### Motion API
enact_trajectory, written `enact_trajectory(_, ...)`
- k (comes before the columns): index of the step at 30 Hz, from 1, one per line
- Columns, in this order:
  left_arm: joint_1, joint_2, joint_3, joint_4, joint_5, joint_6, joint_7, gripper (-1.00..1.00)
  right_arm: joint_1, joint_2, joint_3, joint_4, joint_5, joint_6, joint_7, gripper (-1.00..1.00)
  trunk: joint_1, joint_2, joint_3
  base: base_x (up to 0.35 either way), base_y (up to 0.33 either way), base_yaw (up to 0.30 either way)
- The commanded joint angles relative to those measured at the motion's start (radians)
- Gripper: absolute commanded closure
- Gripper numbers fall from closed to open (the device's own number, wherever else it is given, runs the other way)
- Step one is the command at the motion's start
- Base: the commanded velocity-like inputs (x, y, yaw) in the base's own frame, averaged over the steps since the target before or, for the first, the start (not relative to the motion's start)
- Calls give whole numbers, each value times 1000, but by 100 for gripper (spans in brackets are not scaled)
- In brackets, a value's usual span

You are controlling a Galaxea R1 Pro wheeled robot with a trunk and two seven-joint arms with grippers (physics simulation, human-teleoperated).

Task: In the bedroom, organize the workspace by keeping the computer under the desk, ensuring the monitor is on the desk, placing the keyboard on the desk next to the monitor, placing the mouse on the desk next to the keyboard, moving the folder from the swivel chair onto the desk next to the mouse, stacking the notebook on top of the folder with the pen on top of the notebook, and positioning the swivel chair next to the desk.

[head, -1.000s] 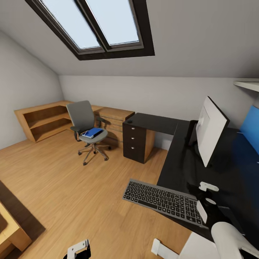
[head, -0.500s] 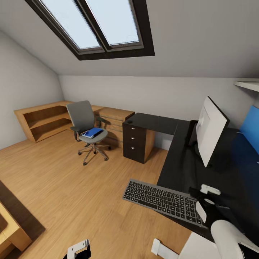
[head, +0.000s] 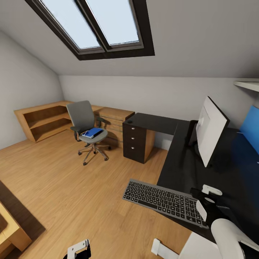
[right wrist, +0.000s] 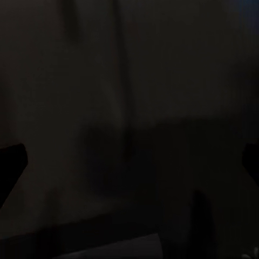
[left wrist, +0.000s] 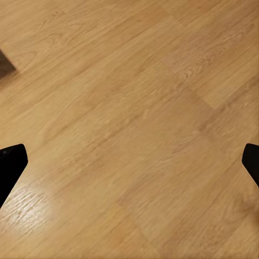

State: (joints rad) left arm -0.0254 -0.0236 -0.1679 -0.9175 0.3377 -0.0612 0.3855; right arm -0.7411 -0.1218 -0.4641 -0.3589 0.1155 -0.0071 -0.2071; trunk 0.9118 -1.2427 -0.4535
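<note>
The silver-grey keyboard (head: 162,199) lies at the black desk's (head: 180,162) near edge, its left part hanging out over the floor. My right gripper (head: 198,195) hovers open just beside its right end, over the dark desk top (right wrist: 129,108). The monitor (head: 212,131) stands on the desk, white back toward me. A small dark mouse (head: 130,122) rests on the desk's far wing. The swivel chair (head: 85,122) stands apart from the desk with the blue folder (head: 92,132) on its seat. My left gripper (left wrist: 129,162) hangs open over the floor. Computer, notebook and pen are out of view.
A black three-drawer unit (head: 135,142) sits under the desk's far wing. Low wooden shelving (head: 46,120) runs along the back-left wall. A blue panel (head: 250,126) backs the desk at right. Light wood floor (head: 72,187) spreads between me and the chair.
My right gripper has drifted slightly right and toward me beside the keyboard's end. The keyboard, chair and camera have not moved.
</note>
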Motion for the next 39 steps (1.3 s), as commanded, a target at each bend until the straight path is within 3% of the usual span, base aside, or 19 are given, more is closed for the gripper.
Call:
enact_trajectory(1,-1,1,-4,0,11,-6,6,-100,-1,1,-7,0,10,2,-1,-100,0,-1,-1,0,0,0)
enact_trajectory(11,-1,1,-4,0,10,-6,6,-100,-3,1,-6,0,18,47,-4,-100,0,-1,-1,0,0,0)
enact_trajectory(20,-1,1,-4,0,10,-6,6,-100,-3,3,-7,-1,65,67,-5,-100,0,-1,-1,0,0,0)
enact_trajectory(39,-1,1,-4,0,10,-6,6,-100,-3,4,-7,-2,73,133,-8,-100,0,-1,-1,-20,0,0)
